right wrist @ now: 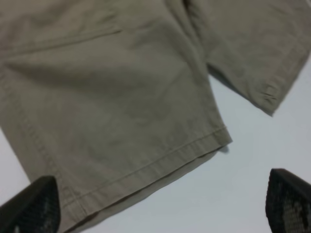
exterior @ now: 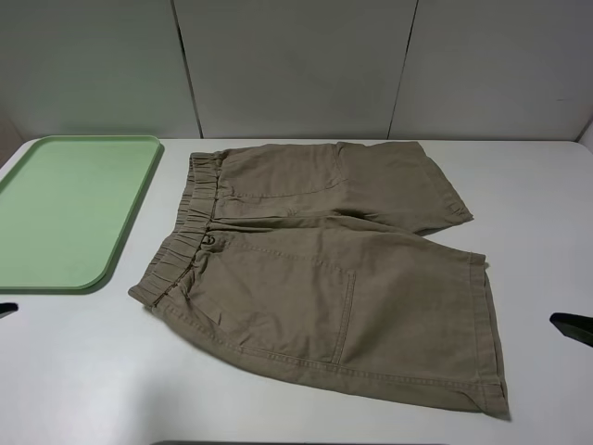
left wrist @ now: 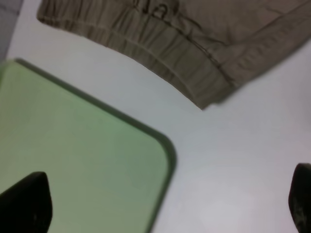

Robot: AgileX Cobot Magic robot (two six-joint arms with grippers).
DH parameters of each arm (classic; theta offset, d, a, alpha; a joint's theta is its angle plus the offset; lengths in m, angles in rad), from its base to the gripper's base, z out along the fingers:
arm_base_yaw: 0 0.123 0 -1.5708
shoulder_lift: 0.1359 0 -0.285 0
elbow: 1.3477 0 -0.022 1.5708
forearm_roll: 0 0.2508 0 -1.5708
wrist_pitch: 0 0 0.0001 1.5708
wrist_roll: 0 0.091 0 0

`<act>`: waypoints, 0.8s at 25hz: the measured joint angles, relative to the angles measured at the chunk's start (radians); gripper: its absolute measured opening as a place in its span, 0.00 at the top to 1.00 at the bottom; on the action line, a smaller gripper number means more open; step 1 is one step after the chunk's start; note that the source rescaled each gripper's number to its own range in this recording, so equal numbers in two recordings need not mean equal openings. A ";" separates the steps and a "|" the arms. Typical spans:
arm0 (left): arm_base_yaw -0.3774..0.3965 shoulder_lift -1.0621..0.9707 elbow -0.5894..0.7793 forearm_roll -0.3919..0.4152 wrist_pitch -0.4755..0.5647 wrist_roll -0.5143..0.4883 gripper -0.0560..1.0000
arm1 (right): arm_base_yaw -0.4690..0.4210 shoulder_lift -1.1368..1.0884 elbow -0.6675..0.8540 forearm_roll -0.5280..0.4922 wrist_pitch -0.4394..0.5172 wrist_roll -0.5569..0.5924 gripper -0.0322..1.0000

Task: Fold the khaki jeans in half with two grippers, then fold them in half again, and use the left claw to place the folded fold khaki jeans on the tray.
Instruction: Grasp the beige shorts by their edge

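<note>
The khaki jeans [exterior: 324,278] are plain tan all over, stitched in the same shade. The tray [exterior: 65,209] is solid pale green. The table [exterior: 83,371] is white, the wall [exterior: 278,65] pale grey with dark seams. The right gripper [right wrist: 160,204] is black, finely cross-hatched

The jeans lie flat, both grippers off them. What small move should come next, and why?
Probably bring both open grippers down to the near edge of the khaki jeans: left gripper at the waistband corner, right gripper at the leg hem. The jeans lie unfolded and neither gripper touches them.
</note>
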 joint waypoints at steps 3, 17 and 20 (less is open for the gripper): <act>-0.019 0.116 0.000 0.066 -0.099 0.001 0.03 | 0.055 0.045 0.000 -0.023 0.004 -0.003 0.07; -0.021 0.532 0.003 0.190 -0.272 0.084 0.04 | 0.086 0.270 0.156 -0.141 -0.121 -0.124 0.07; -0.021 0.533 0.029 0.190 -0.276 0.093 0.04 | 0.086 0.257 0.221 -0.148 -0.233 -0.210 0.07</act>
